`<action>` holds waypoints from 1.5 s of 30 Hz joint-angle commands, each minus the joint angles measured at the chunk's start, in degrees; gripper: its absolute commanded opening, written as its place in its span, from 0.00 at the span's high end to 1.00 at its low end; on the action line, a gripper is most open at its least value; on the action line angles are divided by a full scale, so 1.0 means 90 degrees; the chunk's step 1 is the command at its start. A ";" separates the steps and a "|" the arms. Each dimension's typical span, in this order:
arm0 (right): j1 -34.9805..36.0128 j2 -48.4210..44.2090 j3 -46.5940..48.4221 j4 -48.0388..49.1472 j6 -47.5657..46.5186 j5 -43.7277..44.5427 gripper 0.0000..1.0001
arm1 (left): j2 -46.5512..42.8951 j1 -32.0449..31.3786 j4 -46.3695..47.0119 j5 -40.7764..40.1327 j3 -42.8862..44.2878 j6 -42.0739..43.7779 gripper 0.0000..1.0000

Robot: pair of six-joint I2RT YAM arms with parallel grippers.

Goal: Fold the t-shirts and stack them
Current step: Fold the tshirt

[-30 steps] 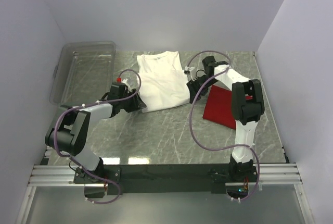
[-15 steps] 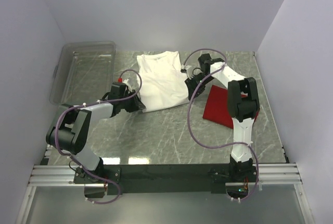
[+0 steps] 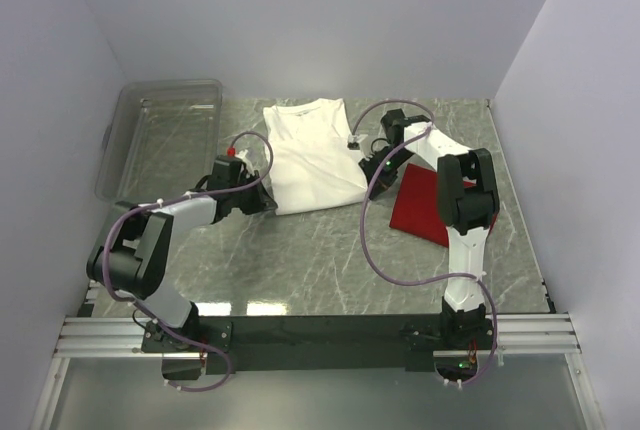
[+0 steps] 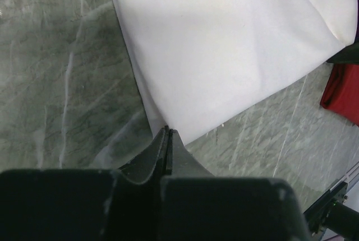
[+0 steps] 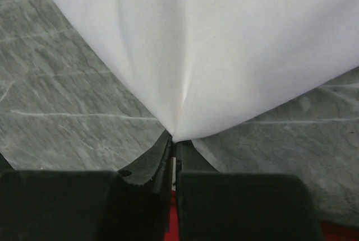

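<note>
The white t-shirt [image 3: 312, 155] lies flat at the back middle of the table, collar away from me; its chest print does not show. My left gripper [image 3: 270, 205] is at its near left corner, and in the left wrist view the gripper [image 4: 168, 131] is shut, tips pinching the hem edge of the white cloth [image 4: 224, 45]. My right gripper [image 3: 367, 172] is at the near right corner. Seen from the right wrist, it [image 5: 173, 139] is shut on a puckered point of the white t-shirt [image 5: 224, 45]. The red t-shirt [image 3: 420, 205] lies folded to the right, apart from the white one.
A clear plastic bin [image 3: 165, 135] stands at the back left. White walls close the table on three sides. The right arm's cable loops over the marble near the red t-shirt [image 4: 342, 92].
Both grippers have shut from about half open. The right gripper has shifted a little, onto the white shirt's corner. The left arm has barely moved.
</note>
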 commanded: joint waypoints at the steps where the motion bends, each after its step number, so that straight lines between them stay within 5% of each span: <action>1: -0.0020 -0.0391 0.0097 -0.0532 -0.0359 0.0258 0.99 | -0.0413 -0.0016 -0.0149 -0.0083 0.0073 0.0215 0.99; 16: -0.0020 -0.0615 -0.0584 -0.1081 -0.0720 0.0326 0.93 | -0.1204 -0.0016 -0.0336 0.0025 -0.0873 -0.0039 0.99; 22: -0.0020 -0.1327 -0.1083 -0.0963 -0.0798 0.0483 0.71 | -0.1761 -0.0016 -0.0413 -0.0043 -0.1352 -0.0127 0.99; 26: -0.0020 -0.1669 -0.0996 -0.1169 -0.0877 0.0375 0.38 | -0.2209 -0.0016 -0.0492 -0.0131 -0.1421 -0.0107 0.99; 30: -0.0010 -0.2059 -0.0859 -0.1198 -0.0955 0.0404 0.36 | -0.2687 -0.0104 -0.0706 -0.0287 -0.1275 0.0204 0.99; 34: 0.0009 -0.2849 -0.1053 -0.0829 -0.1247 0.0288 0.35 | -0.3196 -0.0687 -0.0736 -0.0667 -0.0924 0.0866 0.93; 36: 0.0019 -0.3669 -0.1752 -0.0381 -0.1646 0.0035 0.33 | -0.3440 -0.0972 -0.0833 -0.1106 -0.0661 0.1297 0.83; 37: 0.0009 -0.4020 -0.2134 0.0347 -0.1822 -0.0073 0.30 | -0.3518 -0.1254 -0.0853 -0.1253 -0.0582 0.1821 0.78; 38: 0.0009 -0.4739 -0.2564 0.0789 -0.2027 -0.0180 0.13 | -0.3655 -0.1373 -0.0843 -0.1400 -0.0524 0.2126 0.72; 39: 0.0009 -0.5084 -0.3496 0.1770 -0.2319 -0.0317 0.11 | -0.3714 -0.1625 -0.0785 -0.1449 -0.0446 0.2419 0.63; 42: 0.0097 -0.5712 -0.4548 0.2502 -0.3373 -0.0240 0.11 | -0.3861 -0.1929 -0.0678 -0.1430 -0.0435 0.3756 0.48; 45: 0.0156 -0.5391 -0.4444 0.1326 -0.4834 -0.0542 0.23 | -0.3871 -0.2145 -0.0589 -0.1072 -0.0658 0.5319 0.47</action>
